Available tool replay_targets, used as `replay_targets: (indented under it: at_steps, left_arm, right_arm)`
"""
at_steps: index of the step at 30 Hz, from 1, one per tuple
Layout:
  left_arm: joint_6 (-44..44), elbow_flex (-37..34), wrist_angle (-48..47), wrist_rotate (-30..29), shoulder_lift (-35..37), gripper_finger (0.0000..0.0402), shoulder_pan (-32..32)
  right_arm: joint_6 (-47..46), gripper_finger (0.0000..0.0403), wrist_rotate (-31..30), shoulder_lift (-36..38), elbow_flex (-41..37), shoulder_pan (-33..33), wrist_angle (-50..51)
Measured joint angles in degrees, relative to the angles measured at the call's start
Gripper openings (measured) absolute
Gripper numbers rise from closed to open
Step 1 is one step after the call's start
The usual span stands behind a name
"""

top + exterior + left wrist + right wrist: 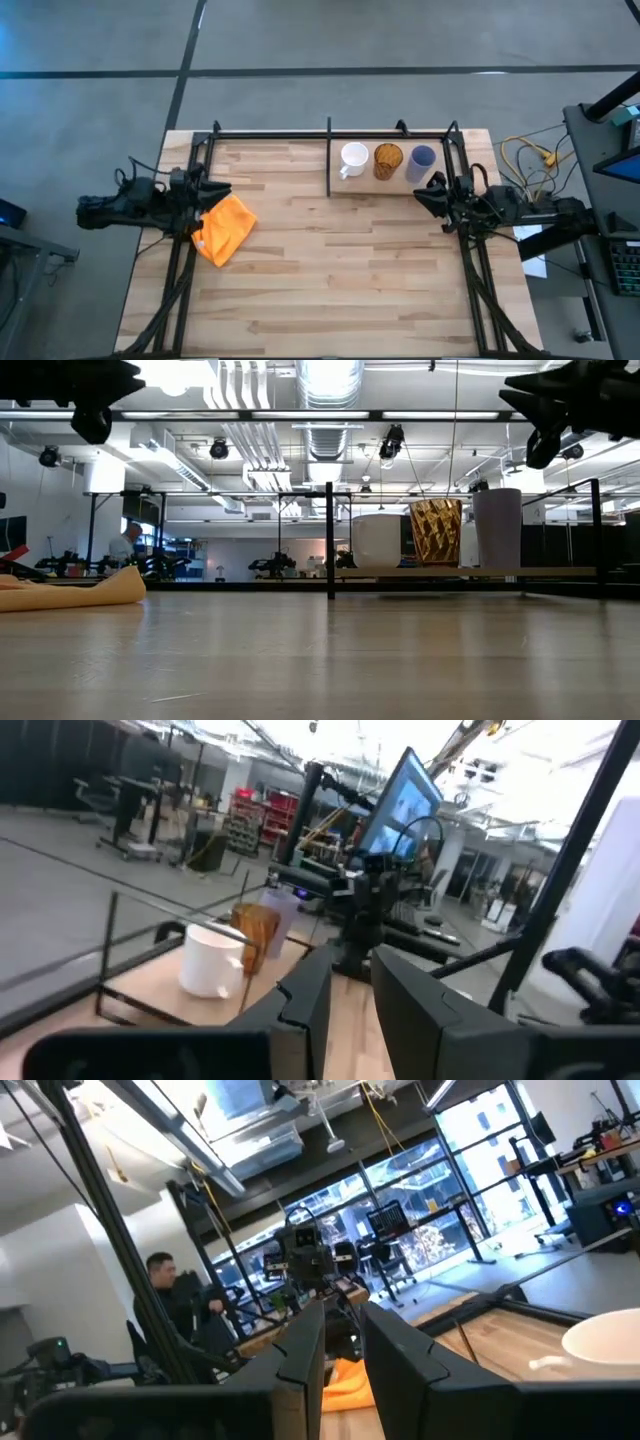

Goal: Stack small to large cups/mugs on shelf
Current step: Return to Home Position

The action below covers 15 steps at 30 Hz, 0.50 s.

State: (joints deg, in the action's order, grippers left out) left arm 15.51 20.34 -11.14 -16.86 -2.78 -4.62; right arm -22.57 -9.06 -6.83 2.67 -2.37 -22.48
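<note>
A: Progress check, quick. Where are the cups?

B: All three are on the shelf (368, 187), at the far right part of the surface (340, 280). One row: white mug (352, 158), amber cup (388, 160), lavender tumbler (422, 159). All upright.

A: Order right?

B: The low view says yes. The mug is shortest, the amber cup taller, the tumbler tallest, rising toward the right arm's side. They stand side by side, not nested. The mug and amber cup are very close. Can't tell if they touch.

A: End effectors?

B: The left end effector (214, 190) is at the surface's left edge, hanging above an edge of the orange cloth (228, 230), well apart from the shelf. Its wrist view shows the fingers a little apart with nothing between them. The right end effector (428, 193) is at the right edge, by the shelf's near corner, near the tumbler but not touching it. Its fingers are also slightly parted and empty.

A: What's left?

B: My read is that placing is done. None of the task's things is off the shelf. Only parking the arms remains, and both look close to parked, high over the surface in the low view.

A: The cloth?

B: Not part of the job. It's crumpled by the left arm.

A: Call it?

B: Last step, nearly finished, I'd judge.
</note>
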Motion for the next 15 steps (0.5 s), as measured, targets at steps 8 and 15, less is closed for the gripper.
replay_targets:
  at_steps: [8,15]
  left_arm:
    - [2.0,-7.1,8.1,0.5,1.2,0.0063,0.0]
    - [5.1,-12.7,8.1,1.0,1.3,0.0063,0.0]
  right_arm:
    - [-0.4,0.0064,0.0,0.0,-2.2,0.0,-3.6]
    - [-0.2,0.0066,0.0,-0.1,-2.2,0.0,-2.8]
